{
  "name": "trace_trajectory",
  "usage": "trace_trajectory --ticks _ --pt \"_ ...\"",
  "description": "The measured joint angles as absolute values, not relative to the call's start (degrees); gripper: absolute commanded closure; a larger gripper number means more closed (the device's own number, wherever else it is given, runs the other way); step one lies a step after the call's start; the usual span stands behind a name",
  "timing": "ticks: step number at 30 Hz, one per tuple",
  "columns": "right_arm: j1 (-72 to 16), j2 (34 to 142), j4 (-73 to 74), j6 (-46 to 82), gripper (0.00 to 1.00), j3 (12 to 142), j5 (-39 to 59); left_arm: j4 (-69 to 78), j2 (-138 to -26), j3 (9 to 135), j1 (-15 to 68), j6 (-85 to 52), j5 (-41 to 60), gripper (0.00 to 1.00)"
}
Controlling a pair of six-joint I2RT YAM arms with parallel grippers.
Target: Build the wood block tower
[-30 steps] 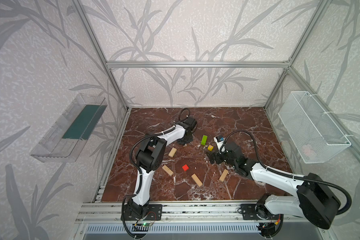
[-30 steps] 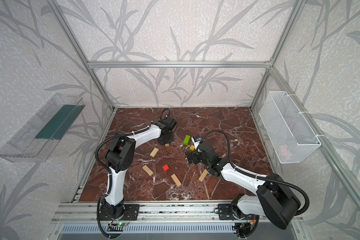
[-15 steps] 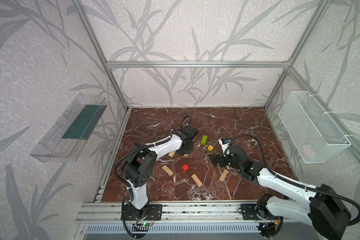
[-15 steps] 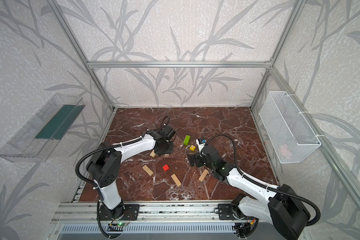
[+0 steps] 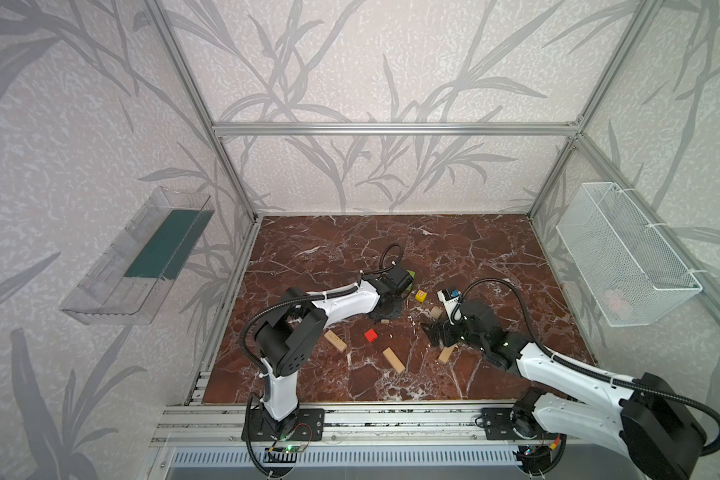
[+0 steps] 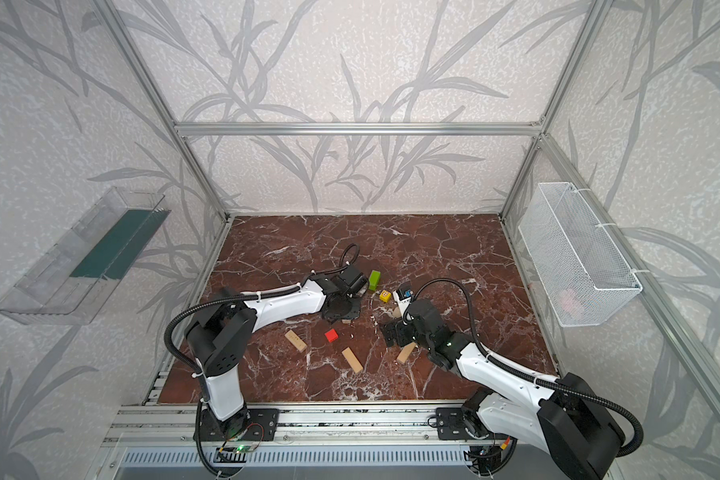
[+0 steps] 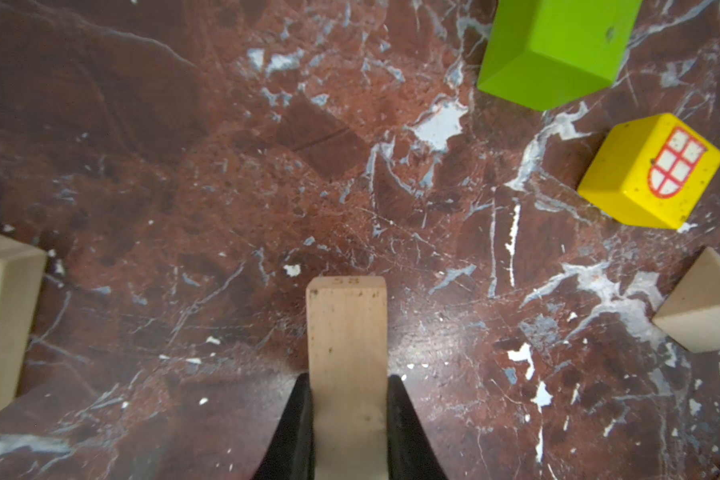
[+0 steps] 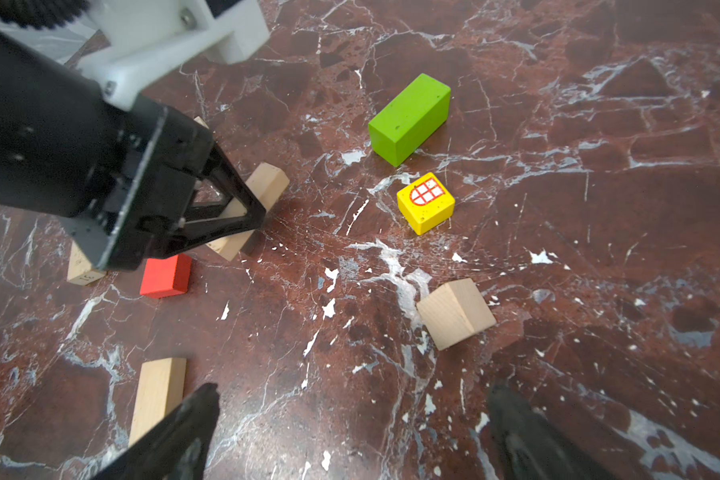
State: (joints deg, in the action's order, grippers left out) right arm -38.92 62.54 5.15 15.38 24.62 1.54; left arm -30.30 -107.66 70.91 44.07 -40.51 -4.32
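- swung toward its base from further out since a second ago, left gripper [image 7: 348, 379], now in the middle with the held plank [image 7: 347, 332] taken along; right gripper [image 8: 354, 392] drawn back a little toward its base.
- clamped tight on the held plank, left fingers [image 7: 296, 415] on its two long sides; low over the floor [image 5: 474, 249], contact unclear.
- spread wide with nothing between the fingers, right gripper, hovering over bare floor.
- counted five planks: one held, four loose on the floor: left plank [image 5: 335, 340] by the left arm, front plank [image 5: 393, 360], right plank [image 5: 447, 354] partly under the right arm, another hidden under the left arm.
- counted one each: green bar [image 6: 374, 280] near the left gripper, yellow cube [image 5: 421, 295] beside it, wood piece [image 5: 435, 311] between yellow cube and right gripper, red cube [image 5: 371, 335] between left plank and front plank.
- nine blocks in all, none yet stacked.
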Motion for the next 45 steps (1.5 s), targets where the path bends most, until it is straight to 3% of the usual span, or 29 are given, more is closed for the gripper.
trace_trajectory --ticks 21,36,45 --pt "-38.92 61.58 5.30 13.63 0.01 24.62 1.32 -27.57 -110.02 70.65 46.26 -41.58 -6.44 0.91" --pt "-38.92 61.56 5.30 13.63 0.01 24.62 0.47 -28.05 -110.30 70.65 46.46 -42.72 -8.34 0.62" --pt "-38.92 61.56 5.30 13.63 0.01 24.62 0.45 -28.93 -110.37 70.67 46.68 -43.79 -9.69 0.64"
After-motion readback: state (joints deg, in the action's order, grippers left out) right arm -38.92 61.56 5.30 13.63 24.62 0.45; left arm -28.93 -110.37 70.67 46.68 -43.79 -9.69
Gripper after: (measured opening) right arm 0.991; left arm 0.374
